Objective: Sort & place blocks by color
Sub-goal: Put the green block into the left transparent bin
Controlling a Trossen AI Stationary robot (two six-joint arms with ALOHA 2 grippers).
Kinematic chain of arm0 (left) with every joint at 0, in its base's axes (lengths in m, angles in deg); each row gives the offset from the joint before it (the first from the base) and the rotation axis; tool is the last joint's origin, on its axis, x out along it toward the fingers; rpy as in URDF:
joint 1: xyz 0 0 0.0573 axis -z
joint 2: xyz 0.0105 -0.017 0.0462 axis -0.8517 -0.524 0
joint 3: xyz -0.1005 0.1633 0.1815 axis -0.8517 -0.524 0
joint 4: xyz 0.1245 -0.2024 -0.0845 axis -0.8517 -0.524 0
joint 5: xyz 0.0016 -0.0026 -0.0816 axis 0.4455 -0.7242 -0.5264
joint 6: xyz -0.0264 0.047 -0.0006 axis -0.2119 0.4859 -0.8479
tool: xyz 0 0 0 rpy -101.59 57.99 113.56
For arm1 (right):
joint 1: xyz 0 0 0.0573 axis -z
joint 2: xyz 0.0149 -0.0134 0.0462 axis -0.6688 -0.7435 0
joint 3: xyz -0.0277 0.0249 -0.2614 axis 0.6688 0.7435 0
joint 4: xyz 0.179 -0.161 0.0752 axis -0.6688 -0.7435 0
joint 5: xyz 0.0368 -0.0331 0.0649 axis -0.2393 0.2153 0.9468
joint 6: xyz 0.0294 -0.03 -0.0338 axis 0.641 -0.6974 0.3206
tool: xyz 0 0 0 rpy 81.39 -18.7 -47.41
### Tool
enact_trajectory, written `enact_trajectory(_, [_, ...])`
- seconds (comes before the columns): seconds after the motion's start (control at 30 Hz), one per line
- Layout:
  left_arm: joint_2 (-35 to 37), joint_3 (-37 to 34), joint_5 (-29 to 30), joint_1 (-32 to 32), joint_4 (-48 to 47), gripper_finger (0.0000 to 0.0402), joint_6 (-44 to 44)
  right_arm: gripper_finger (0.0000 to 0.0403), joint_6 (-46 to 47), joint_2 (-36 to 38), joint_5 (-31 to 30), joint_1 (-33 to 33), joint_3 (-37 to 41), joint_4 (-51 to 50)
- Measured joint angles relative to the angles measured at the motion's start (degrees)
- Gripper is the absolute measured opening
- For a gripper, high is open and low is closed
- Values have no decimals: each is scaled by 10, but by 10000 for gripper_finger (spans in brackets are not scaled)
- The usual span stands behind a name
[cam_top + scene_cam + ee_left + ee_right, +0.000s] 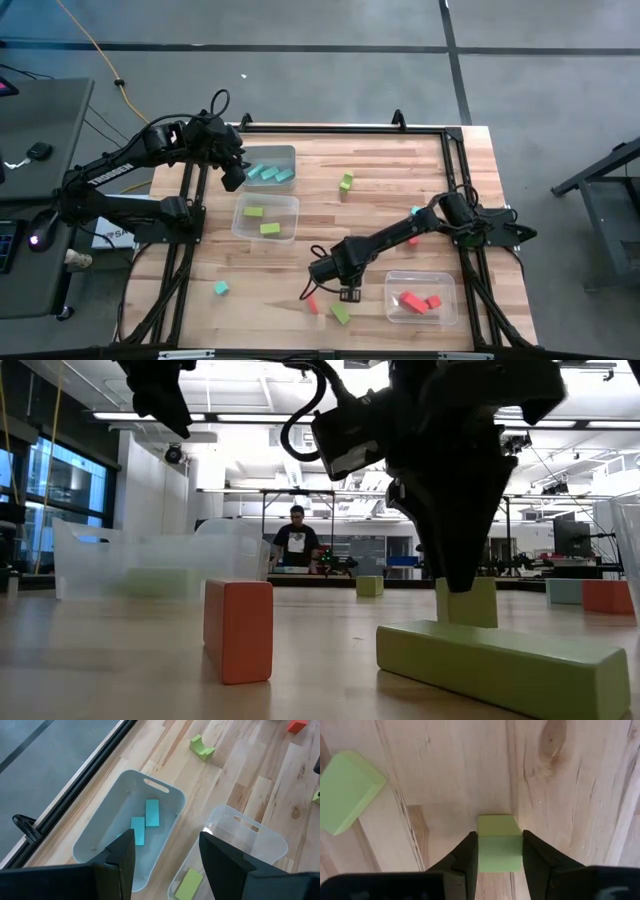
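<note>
My right gripper (348, 292) stands near the table's near edge, pointing down, shut on a small lime green cube (499, 845). A green bar (341, 313) lies flat and a red-orange block (312, 303) stands on its narrow edge on the table just beside it. My left gripper (232, 175) hovers open and empty over the far bin (100, 840), which holds cyan blocks (145, 820). Loose blocks rest on the table: a cyan one (221, 288), a green one (346, 181), and a cyan (415, 211) and a red one (413, 240) by the right arm. My right gripper pinches the green cube between its two fingers, one finger (465, 855) on each opposite side face (482, 851). The fingers come from above, pointing down. In the low view the green bar (500, 660) hides the cube's underside (467, 603), so whether it is lifted cannot be told.
Three clear bins stand on the wooden table: the cyan one at the far left, one with green blocks (265, 218) beside it, and one with red blocks (420, 298) at the near right. A black frame rims the table. A person (296, 540) stands far behind.
</note>
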Motion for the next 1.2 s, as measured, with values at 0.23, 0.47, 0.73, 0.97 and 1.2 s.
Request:
enact_trajectory(0.23, [0, 0, 0, 0, 0, 170, 15, 96, 1, 4, -17, 30, -24, 14])
enact_trajectory(0.47, [0, 0, 0, 0, 0, 170, 20, 96, -20, 6, -32, 66, -89, 25])
enact_trajectory(0.73, [0, 0, 0, 0, 0, 170, 30, 96, -22, 6, -72, 121, -155, 95])
enact_trajectory(0.97, [0, 0, 0, 0, 0, 170, 30, 98, -16, 6, -79, 156, -169, 201])
enact_trajectory(1.2, [0, 0, 0, 0, 0, 170, 30, 97, 9, 6, -123, 185, -169, 281])
